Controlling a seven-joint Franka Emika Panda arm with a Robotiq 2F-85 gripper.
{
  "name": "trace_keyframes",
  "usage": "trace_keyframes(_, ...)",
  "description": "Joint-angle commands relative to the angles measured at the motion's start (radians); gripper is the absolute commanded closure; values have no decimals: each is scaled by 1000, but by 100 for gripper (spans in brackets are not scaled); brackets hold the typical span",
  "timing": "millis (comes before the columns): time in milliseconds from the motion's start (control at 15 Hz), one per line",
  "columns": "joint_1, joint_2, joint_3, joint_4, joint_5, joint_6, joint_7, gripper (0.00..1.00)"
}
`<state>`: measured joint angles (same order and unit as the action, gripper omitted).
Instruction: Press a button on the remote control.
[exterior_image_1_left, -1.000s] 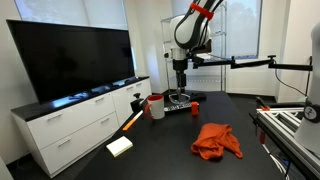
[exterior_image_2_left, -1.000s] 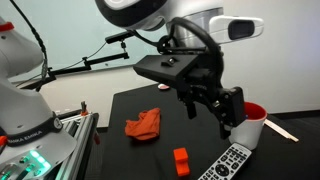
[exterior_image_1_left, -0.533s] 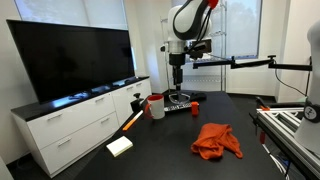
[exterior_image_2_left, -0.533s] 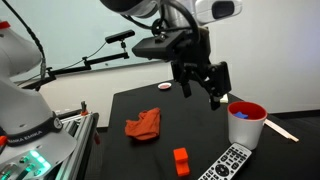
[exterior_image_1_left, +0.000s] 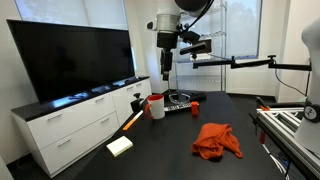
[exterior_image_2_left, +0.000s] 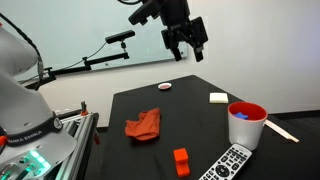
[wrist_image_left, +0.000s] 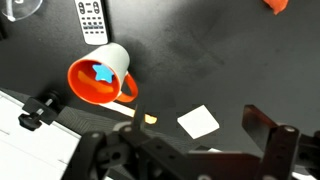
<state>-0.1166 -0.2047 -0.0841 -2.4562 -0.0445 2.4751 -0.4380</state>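
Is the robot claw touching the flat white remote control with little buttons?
Apart. An exterior view shows the gripper high in the air, the flat white remote control far below.

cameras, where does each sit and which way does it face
Exterior view: at the table end by the white pad, facing the windows; arm and open end effector show.
Exterior view: low at the opposite end by the remote control, facing back; end effector shows.
Wrist view: on the arm, facing down; end effector fingers along the bottom.
All share the remote control and cup.
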Motion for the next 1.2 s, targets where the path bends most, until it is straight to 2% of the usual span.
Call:
trace_keyframes(0,27,-71,9,-5,-46,-75,93,0)
trace_keyframes(333,55,-111,27,-5,-46,-157,143,0)
trace_keyframes(1133,72,-115,28,2,-35,-229,156,0)
